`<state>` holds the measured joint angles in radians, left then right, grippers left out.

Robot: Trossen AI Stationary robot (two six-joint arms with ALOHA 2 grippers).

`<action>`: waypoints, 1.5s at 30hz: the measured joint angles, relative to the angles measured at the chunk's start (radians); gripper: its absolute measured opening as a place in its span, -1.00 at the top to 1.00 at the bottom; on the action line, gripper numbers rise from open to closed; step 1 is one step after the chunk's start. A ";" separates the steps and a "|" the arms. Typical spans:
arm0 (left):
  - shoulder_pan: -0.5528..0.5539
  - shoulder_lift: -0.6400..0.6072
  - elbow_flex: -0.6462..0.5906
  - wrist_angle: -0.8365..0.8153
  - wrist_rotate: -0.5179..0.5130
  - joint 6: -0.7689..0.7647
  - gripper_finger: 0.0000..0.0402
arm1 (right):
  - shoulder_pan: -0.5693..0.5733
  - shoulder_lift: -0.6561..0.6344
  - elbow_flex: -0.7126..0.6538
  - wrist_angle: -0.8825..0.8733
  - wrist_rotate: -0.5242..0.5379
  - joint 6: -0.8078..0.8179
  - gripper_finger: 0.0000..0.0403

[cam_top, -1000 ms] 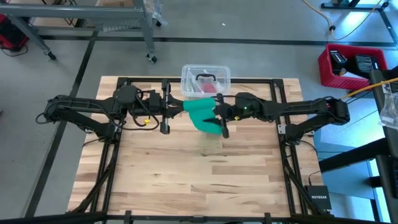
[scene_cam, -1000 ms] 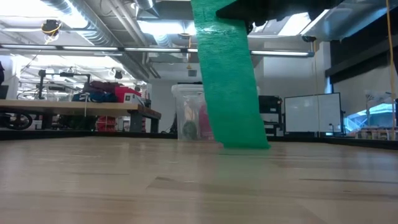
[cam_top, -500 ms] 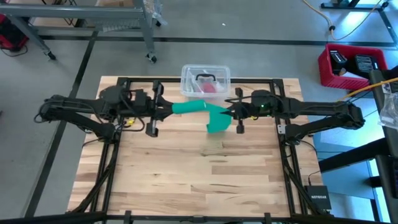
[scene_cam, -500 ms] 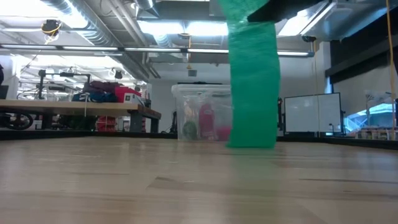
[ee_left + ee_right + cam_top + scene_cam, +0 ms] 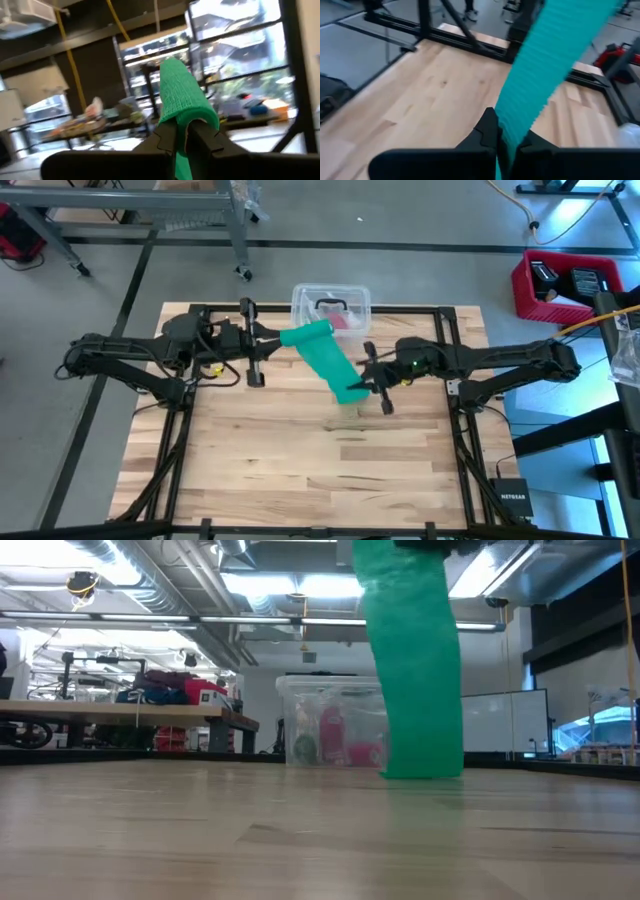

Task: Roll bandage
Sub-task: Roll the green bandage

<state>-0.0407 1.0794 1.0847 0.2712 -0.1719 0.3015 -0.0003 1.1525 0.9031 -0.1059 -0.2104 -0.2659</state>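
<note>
- We see the bandage [image 5: 325,358], a teal-green strip of thin, finely ribbed stretch fabric, held in the air above the wooden table [image 5: 300,470] and running slantwise between the two grippers.
- The left gripper [image 5: 268,342] pinches one end: in its wrist view the two dark fingers [image 5: 167,137] grip the end of the rolled-up part, a cylinder that points away from them.
- The right gripper [image 5: 372,383] pinches the other end; in its wrist view the dark fingers [image 5: 487,132] meet on the strip's edge, and the flat crinkled band [image 5: 555,60] rises away from them.
- From table height we see the bandage [image 5: 410,660] as a broad, smooth-sided ribbon hanging down from above; we cannot tell whether its lower edge touches the tabletop.
- Beyond both grippers, at the table's far edge, stands a clear plastic tub [image 5: 331,308] with rounded corners, holding a pink-red item [image 5: 338,321]; it sits just behind the left gripper's end of the strip.
- The table is pale butcher-block planking with visible grain, ringed by black frame rails [image 5: 450,370].
</note>
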 joint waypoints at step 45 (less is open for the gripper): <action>-0.019 0.293 0.002 -0.429 -0.339 0.353 0.91 | 0.359 0.028 0.520 0.008 0.491 0.181 1.00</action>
<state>-0.0595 1.3728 1.0870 -0.1575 -0.5108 0.6540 0.3591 1.1809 1.4234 -0.0978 0.2802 -0.0853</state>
